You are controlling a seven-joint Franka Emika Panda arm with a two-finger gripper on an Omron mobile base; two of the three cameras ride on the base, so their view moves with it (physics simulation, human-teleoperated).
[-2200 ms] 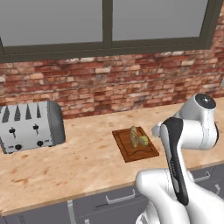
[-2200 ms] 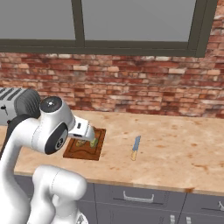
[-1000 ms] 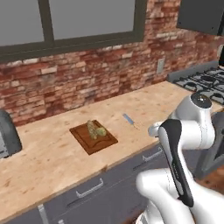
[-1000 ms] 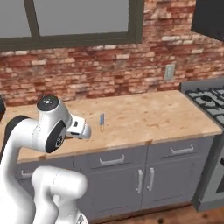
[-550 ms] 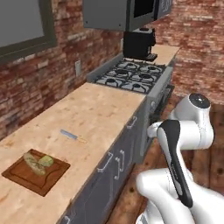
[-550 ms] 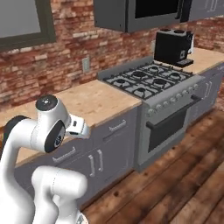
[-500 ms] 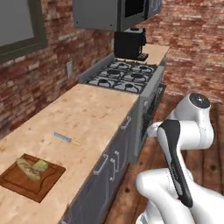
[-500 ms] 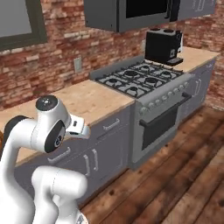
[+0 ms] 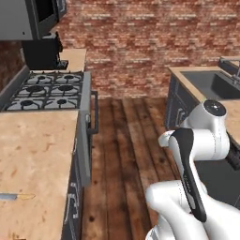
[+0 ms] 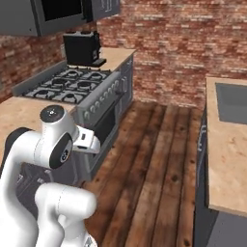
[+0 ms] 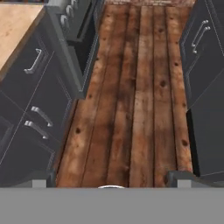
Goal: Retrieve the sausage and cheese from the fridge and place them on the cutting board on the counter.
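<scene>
Counter [image 9: 37, 159] beside stove [image 9: 49, 90]; no legible writing or labels anywhere.

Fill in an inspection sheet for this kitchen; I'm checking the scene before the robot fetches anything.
Surface: tan counter, mostly bare.
Job's things: nothing seen of sausage, cheese, fridge or board.
Clutter: a small knife lies on the counter about midway between the wall and its front edge.
Grippers: gripper points at the wooden floor; jaws wide open, holding nothing.
Cables: nothing seen.
Surroundings: gas stove with a black coffee machine beyond it, sink in the opposite counter, brick wall, dark grey drawers.
</scene>
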